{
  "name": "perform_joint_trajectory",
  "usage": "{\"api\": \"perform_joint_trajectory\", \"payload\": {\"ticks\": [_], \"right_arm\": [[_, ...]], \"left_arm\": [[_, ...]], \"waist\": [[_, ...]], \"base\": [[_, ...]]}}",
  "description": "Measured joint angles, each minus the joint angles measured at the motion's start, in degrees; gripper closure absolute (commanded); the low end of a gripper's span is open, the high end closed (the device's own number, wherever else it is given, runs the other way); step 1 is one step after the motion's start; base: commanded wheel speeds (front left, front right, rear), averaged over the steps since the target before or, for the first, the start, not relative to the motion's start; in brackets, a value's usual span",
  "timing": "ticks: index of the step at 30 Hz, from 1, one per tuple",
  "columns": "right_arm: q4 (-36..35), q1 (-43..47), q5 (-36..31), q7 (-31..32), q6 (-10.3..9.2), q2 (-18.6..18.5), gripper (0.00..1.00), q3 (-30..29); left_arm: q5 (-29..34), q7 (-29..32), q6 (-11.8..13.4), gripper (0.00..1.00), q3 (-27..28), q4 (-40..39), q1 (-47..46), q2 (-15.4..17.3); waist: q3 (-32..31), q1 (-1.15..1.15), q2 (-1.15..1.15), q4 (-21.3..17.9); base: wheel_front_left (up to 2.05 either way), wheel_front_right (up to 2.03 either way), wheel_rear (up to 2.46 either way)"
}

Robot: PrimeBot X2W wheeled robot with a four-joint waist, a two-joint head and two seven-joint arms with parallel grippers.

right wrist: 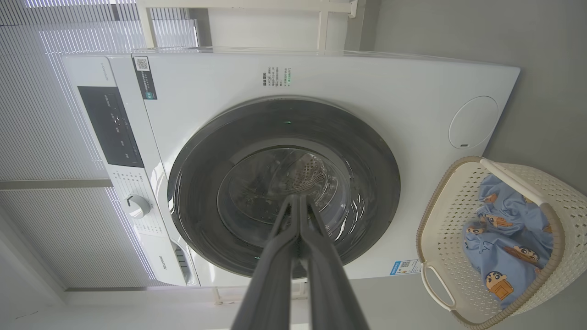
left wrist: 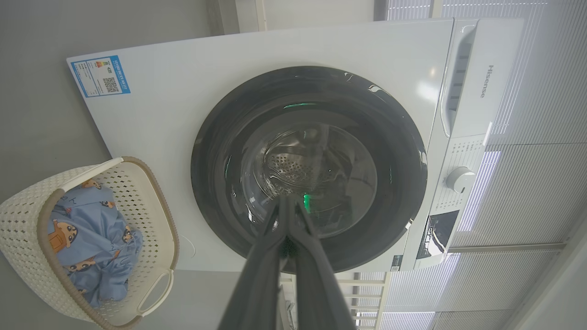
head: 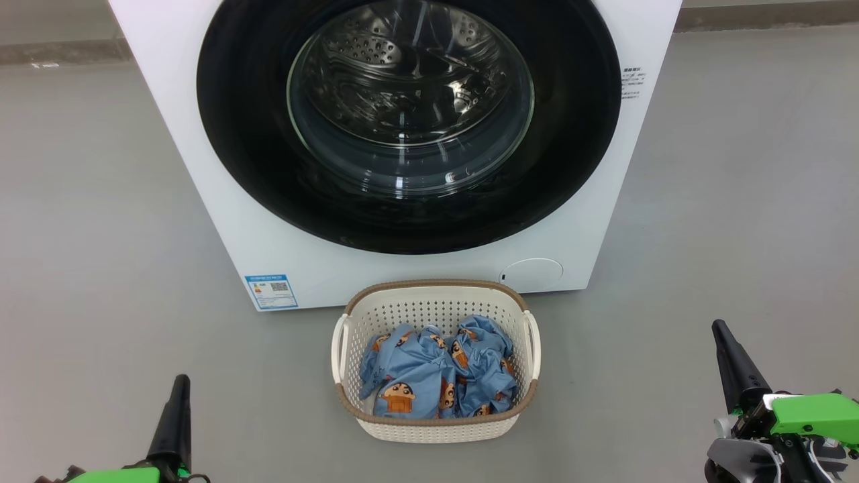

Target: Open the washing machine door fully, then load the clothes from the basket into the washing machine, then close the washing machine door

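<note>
The white washing machine [head: 221, 201] stands ahead with its round black-rimmed door [head: 241, 121] closed over the steel drum. Right in front of it on the floor sits the cream basket [head: 435, 429] holding crumpled light blue clothes [head: 436, 376] printed with cartoon faces. My left gripper [head: 180, 382] is low at the left, fingers together and empty. My right gripper [head: 720, 327] is low at the right, also shut and empty. In the left wrist view the shut left gripper [left wrist: 286, 199] points at the door [left wrist: 215, 174]. The right gripper [right wrist: 298, 198] points likewise at the door [right wrist: 192, 192].
Grey floor [head: 100, 235] spreads on both sides of the machine and basket. A blue energy label [head: 271, 291] sits at the machine's lower left corner. The control panel and dial [left wrist: 460, 179] are at the machine's top. White blinds [right wrist: 41, 119] stand behind it.
</note>
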Motion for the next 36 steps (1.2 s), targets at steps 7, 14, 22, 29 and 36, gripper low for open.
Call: {"api": "perform_joint_trajectory", "payload": {"ticks": [7,14,22,29,36], "right_arm": [[0.0,0.0,0.0,0.0,0.0,0.0,1.0,0.0],[0.0,0.0,0.0,0.0,0.0,0.0,1.0,0.0],[0.0,0.0,0.0,0.2,0.0,0.0,1.0,0.0],[0.0,0.0,0.0,0.2,0.0,0.0,1.0,0.0],[0.0,0.0,0.0,0.2,0.0,0.0,1.0,0.0]], "left_arm": [[0.0,0.0,0.0,1.0,0.0,0.0,0.0,0.0],[0.0,0.0,0.0,1.0,0.0,0.0,0.0,0.0],[0.0,0.0,0.0,1.0,0.0,0.0,0.0,0.0],[0.0,0.0,0.0,1.0,0.0,0.0,0.0,0.0],[0.0,0.0,0.0,1.0,0.0,0.0,0.0,0.0]], "waist": [[0.0,0.0,0.0,0.0],[0.0,0.0,0.0,0.0],[0.0,0.0,0.0,0.0],[0.0,0.0,0.0,0.0],[0.0,0.0,0.0,0.0]], "base": [[0.0,0.0,0.0],[0.0,0.0,0.0],[0.0,0.0,0.0],[0.0,0.0,0.0],[0.0,0.0,0.0]]}}
